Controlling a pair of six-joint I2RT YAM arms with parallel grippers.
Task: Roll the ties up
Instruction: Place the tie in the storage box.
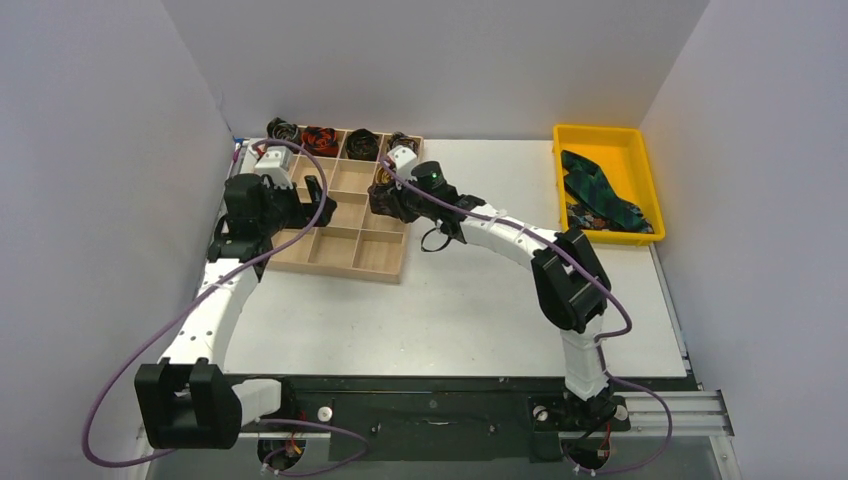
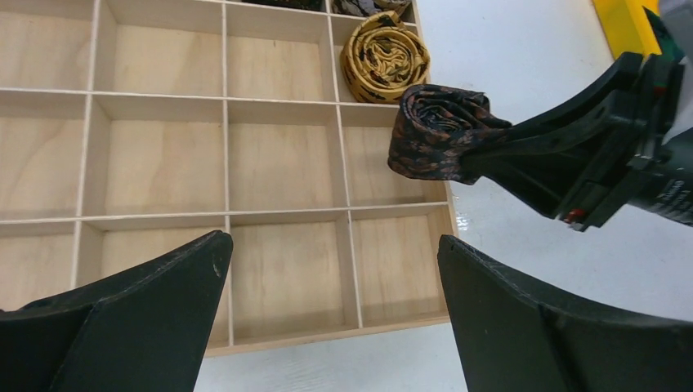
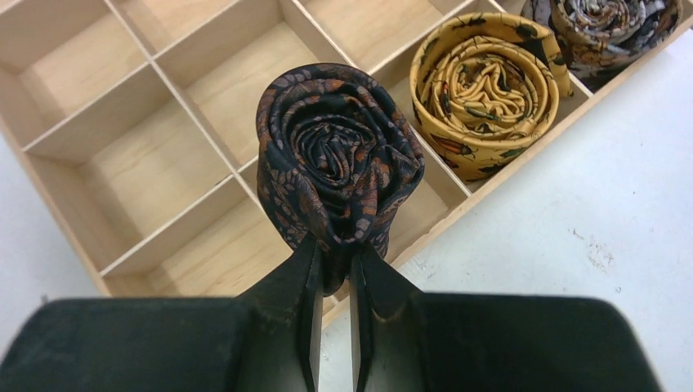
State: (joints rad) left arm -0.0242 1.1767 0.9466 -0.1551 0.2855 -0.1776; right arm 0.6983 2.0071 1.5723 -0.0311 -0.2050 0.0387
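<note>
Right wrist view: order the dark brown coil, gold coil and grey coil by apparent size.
1. dark brown coil, though it is nearest the camera.
2. gold coil, close behind.
3. grey coil, cropped by the frame.

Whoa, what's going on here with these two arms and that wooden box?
Two robot arms are rolling neckties and filing them in a wooden tray of compartments. The right pincer is clamped on a dark rolled tie, holding it above the tray beside a gold coil already in its slot. The left pincer hangs wide open over empty compartments, holding nothing. More rolled ties fill the back row, and unrolled ties wait in a yellow bin.
</note>
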